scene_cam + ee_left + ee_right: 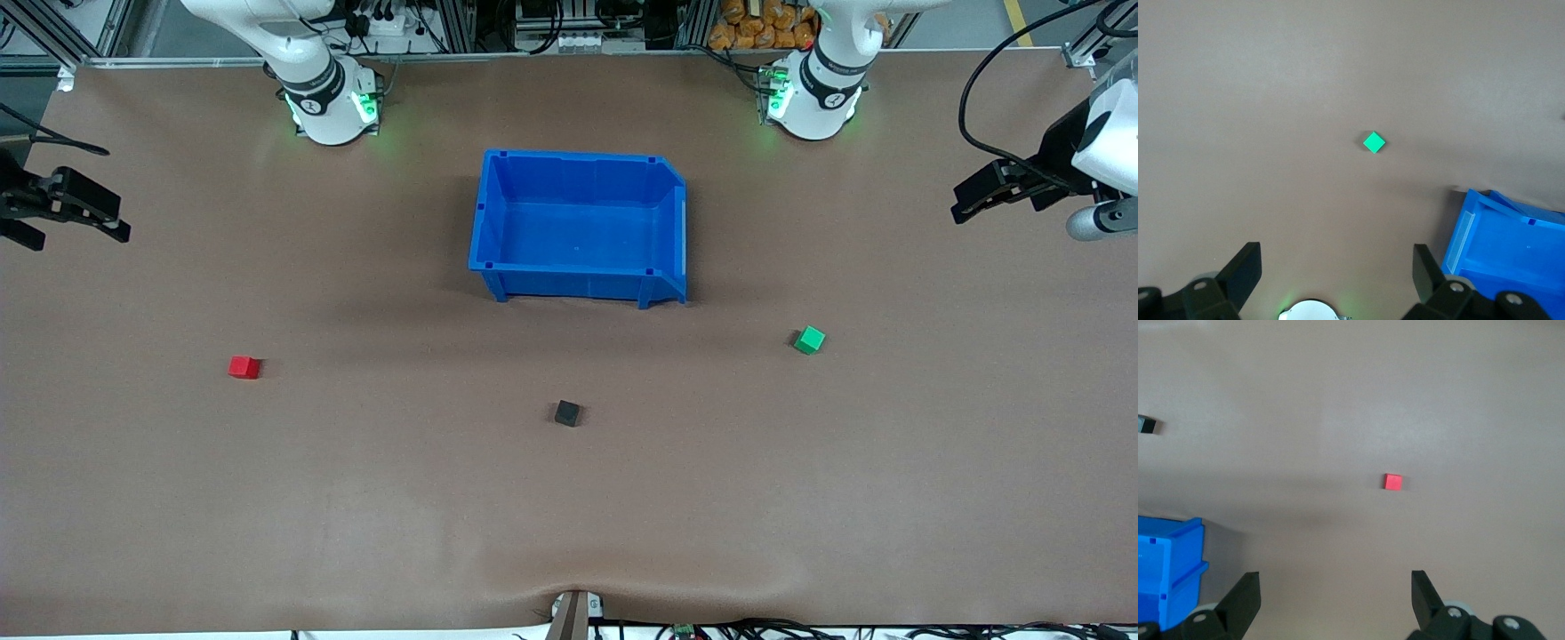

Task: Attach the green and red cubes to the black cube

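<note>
Operator: Where do the cubes lie, and how do the grippers stand?

Technician: The black cube (567,412) lies nearest the front camera; the red cube (244,366) sits toward the right arm's end, the green cube (809,340) toward the left arm's. The left gripper (989,188) and right gripper (76,212) hang high over the table's ends, jaws apart, holding nothing.

Operator: Handling?

Technician: Likely light, rigid, matte. Each should be gripped across two opposite flat faces.

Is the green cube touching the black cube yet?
Apart. The front view shows bare table between the green cube and the black cube.
</note>
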